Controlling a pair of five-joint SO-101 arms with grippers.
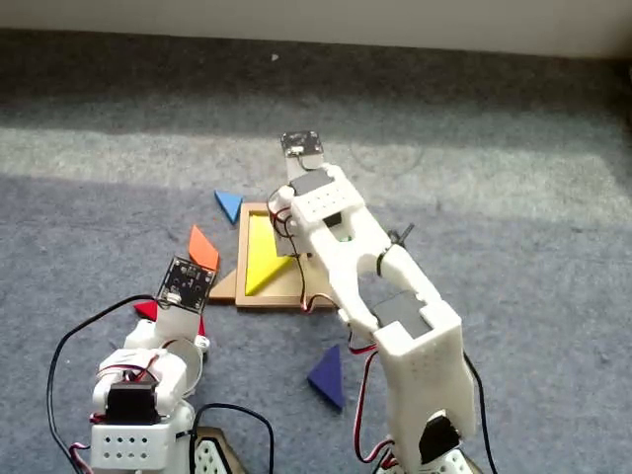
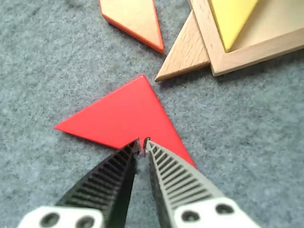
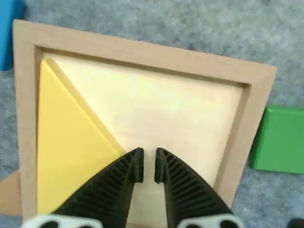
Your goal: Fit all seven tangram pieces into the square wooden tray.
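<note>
Currently, left end effector (image 2: pixel 142 141) at red triangle (image 2: pixel 124 115), yellow triangle (image 3: pixel 66 142) in tray (image 3: pixel 142 56).

Indoor room, home or office unclear: I'm on grey carpet (image 1: pixel 533 257), pale wall (image 1: pixel 415 20) behind, sunlight band (image 1: pixel 494 158) across.

The right gripper (image 3: pixel 148 166) is hanging over the square wooden tray (image 3: pixel 142 50), its two black ribbed fingers (image 3: pixel 109 190) standing a narrow gap apart with nothing between them. The tips are hovering above the tray's bare pale floor, just beside the long edge of a yellow triangle (image 3: pixel 66 142). That triangle is lying flat inside the tray, tucked along one wall and into a corner. Out on the grey carpet (image 3: pixel 190 19), a green piece (image 3: pixel 280 140) is sitting just beside one wall. A blue piece (image 3: pixel 9 33) is peeking in by the far corner, and a plain wooden piece (image 3: pixel 7 194) is lying close against the frame on the yellow triangle's side.
</note>
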